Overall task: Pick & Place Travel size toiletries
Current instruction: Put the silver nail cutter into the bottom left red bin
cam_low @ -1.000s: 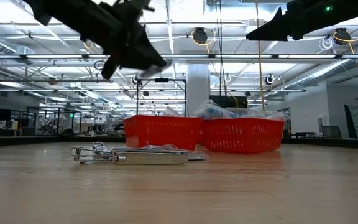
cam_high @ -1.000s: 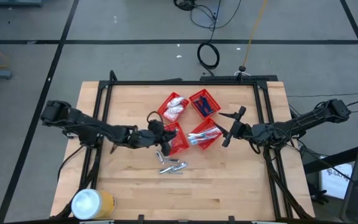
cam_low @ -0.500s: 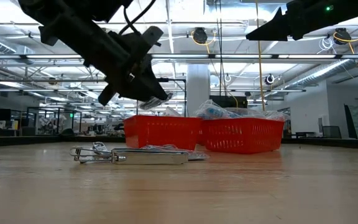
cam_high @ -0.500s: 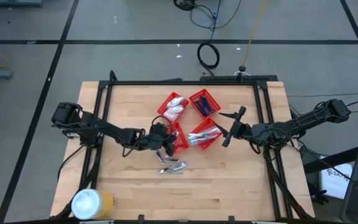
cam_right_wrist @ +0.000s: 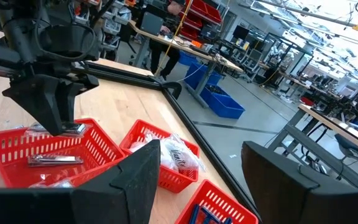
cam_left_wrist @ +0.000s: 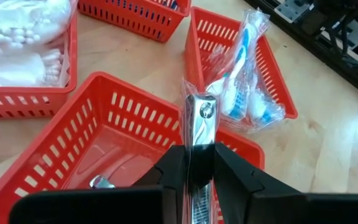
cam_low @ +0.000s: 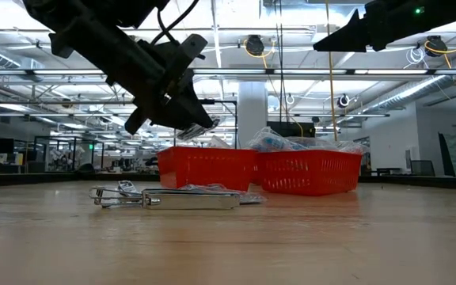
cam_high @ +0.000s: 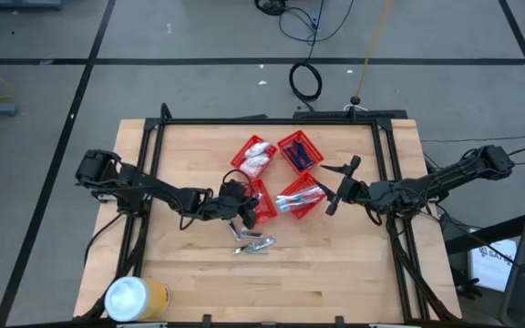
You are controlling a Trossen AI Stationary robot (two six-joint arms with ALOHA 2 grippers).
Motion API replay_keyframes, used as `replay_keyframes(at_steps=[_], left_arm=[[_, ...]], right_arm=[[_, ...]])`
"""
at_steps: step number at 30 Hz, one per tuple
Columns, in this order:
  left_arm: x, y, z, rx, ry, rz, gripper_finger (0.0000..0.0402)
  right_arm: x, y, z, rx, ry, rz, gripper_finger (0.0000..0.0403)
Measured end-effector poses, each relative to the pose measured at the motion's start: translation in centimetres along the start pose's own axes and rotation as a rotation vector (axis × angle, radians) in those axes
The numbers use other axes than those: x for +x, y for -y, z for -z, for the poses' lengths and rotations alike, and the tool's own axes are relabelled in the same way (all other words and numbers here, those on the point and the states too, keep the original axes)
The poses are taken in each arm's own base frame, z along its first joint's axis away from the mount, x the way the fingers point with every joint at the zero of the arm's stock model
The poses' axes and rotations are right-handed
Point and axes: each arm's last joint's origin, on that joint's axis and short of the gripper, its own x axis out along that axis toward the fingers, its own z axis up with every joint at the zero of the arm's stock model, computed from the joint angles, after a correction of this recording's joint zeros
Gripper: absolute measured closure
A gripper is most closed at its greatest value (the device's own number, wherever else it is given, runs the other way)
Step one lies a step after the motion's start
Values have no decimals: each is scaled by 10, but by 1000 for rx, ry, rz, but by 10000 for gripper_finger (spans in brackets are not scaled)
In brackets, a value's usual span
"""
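My left gripper point(cam_high: 241, 211) point(cam_low: 182, 120) hovers over the near-left red basket point(cam_left_wrist: 127, 133) point(cam_high: 261, 208), shut on a silvery nail clipper in a clear wrapper point(cam_left_wrist: 201, 121). One more clipper point(cam_left_wrist: 100, 182) point(cam_right_wrist: 51, 160) lies in that basket. Several wrapped clippers point(cam_high: 253, 244) point(cam_low: 172, 196) lie on the table just near of the baskets. My right gripper point(cam_high: 336, 188) point(cam_right_wrist: 209, 186) waits open and raised at the right of the baskets, touching nothing. My left gripper pinches the wrapped clipper between its two fingers point(cam_left_wrist: 176, 167) at its rear part point(cam_left_wrist: 200, 155). The lever end point(cam_left_wrist: 204, 111) sticks forward past the fingertips, along the fingers. The fingers slant down from the table's left. The clipper is lifted clear above the basket.
Four red mesh baskets stand in a cluster: cotton swabs point(cam_high: 255, 157) far left, dark blue items point(cam_high: 300, 151) far right, wrapped toothbrushes point(cam_high: 301, 197) point(cam_left_wrist: 243, 68) near right. A yellow can with a white lid point(cam_high: 135, 298) stands at the near left corner.
My left gripper has come down and a little toward the table's right and near edge, carrying the wrapped clipper from high above to just over the near-left basket, then has held still there. It has stayed shut on the clipper.
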Motion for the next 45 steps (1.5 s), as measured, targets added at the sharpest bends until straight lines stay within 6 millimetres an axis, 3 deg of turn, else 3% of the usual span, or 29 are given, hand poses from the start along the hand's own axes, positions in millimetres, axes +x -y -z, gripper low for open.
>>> replay_keyframes(at_steps=[45], left_arm=[[0, -1, 2, 18, -28, 1, 326]], right_arm=[[0, 0, 0, 6, 0, 0, 190]])
